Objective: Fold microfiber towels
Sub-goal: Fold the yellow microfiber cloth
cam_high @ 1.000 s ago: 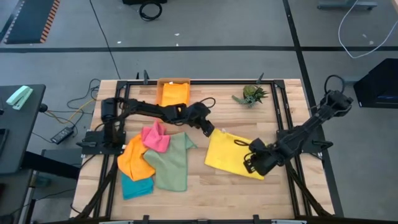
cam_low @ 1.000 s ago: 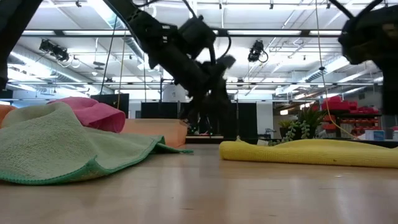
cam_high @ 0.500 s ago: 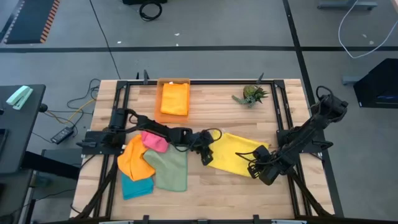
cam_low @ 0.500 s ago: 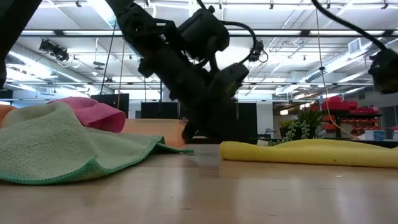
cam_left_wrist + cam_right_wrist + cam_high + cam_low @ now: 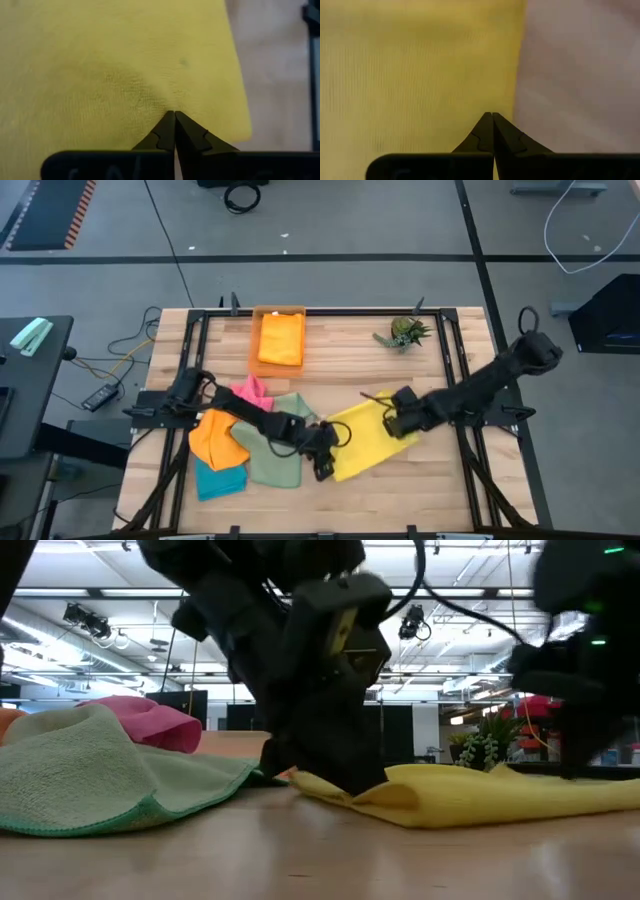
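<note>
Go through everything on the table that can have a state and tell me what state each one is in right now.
yellow towel: spread flat, not yet folded, pinched at two edges
left gripper: shut on yellow towel, at its near-left corner
right gripper: shut on yellow towel, at its right edge
orange tray: holds a folded orange towel
sage green towel: lying rumpled, unfolded
pink towel: crumpled on the pile

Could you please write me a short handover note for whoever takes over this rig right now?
Left tool: shut on the yellow towel at its near-left corner.
Right tool: shut on the same towel at its right edge.
The yellow towel lies mid-table, partly bunched, not yet folded.
Orange towel, pink towel, sage green towel and teal towel are heaped unfolded at the left.
A folded orange cloth lies in the orange tray at the back.
Left to do: fold the yellow towel, then the heap.
</note>
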Robot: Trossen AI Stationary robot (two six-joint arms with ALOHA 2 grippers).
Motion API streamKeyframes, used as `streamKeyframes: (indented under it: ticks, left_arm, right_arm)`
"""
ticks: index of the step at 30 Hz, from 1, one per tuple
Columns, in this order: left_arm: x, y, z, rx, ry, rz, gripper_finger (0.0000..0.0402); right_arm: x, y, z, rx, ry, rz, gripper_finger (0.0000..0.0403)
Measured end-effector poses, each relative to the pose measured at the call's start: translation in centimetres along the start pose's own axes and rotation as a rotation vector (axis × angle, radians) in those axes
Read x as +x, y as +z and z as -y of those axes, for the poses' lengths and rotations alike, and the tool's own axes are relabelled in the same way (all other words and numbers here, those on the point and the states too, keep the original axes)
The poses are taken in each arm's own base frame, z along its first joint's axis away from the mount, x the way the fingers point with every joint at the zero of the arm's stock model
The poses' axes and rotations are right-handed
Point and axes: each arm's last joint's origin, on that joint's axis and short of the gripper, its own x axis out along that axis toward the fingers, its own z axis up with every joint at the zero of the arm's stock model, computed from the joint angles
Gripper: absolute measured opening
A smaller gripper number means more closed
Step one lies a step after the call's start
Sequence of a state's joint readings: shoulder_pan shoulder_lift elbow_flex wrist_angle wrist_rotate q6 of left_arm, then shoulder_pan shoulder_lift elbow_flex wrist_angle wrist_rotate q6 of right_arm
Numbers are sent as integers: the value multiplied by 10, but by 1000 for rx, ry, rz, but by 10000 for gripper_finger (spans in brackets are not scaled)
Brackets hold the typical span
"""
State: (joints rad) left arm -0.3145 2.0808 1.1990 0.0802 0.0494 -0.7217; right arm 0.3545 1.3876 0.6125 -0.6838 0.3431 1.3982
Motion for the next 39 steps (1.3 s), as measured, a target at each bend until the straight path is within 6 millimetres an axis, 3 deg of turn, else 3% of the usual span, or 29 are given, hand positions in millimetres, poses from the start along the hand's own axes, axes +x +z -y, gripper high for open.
streamKeyframes:
  ticks: [3, 7, 11, 14, 17, 21, 25, 31, 36, 39]
  left_arm:
    - [2, -3, 12, 65, -63, 44, 6]
    - [-8, 16, 8, 125, -78, 111, 13]
    - [-34, 49, -13, 107, -20, 182, 21]
    - [-43, 60, -32, 123, 30, 147, 11]
    - [-39, 61, -46, 163, 29, 87, 6]
    - [-20, 46, -61, 193, 57, 1, 17]
    - [-11, 39, -61, 151, 55, -26, 8]
    - [-3, 22, -30, 90, -21, -7, 17]
    - [3, 11, -3, -6, -91, 69, 13]
    - [3, 13, -1, -8, -101, 104, 6]
  right_arm:
    - [-6, 23, -7, -45, 23, 13, 2]
    - [-32, 32, -29, -60, 156, -23, 1]
    - [-58, 4, -53, -26, 270, -25, 1]
    - [-61, -23, -61, 57, 298, 13, 1]
    - [-52, -46, -68, 101, 282, 0, 1]
    - [-30, -71, -77, 136, 235, -29, 1]
    - [-14, -86, -79, 160, 175, -93, 1]
    - [-12, -77, -71, 117, 73, -77, 1]
    - [-12, -46, -53, -41, -82, -63, 1]
    - [-18, -24, -51, -150, -49, -83, 1]
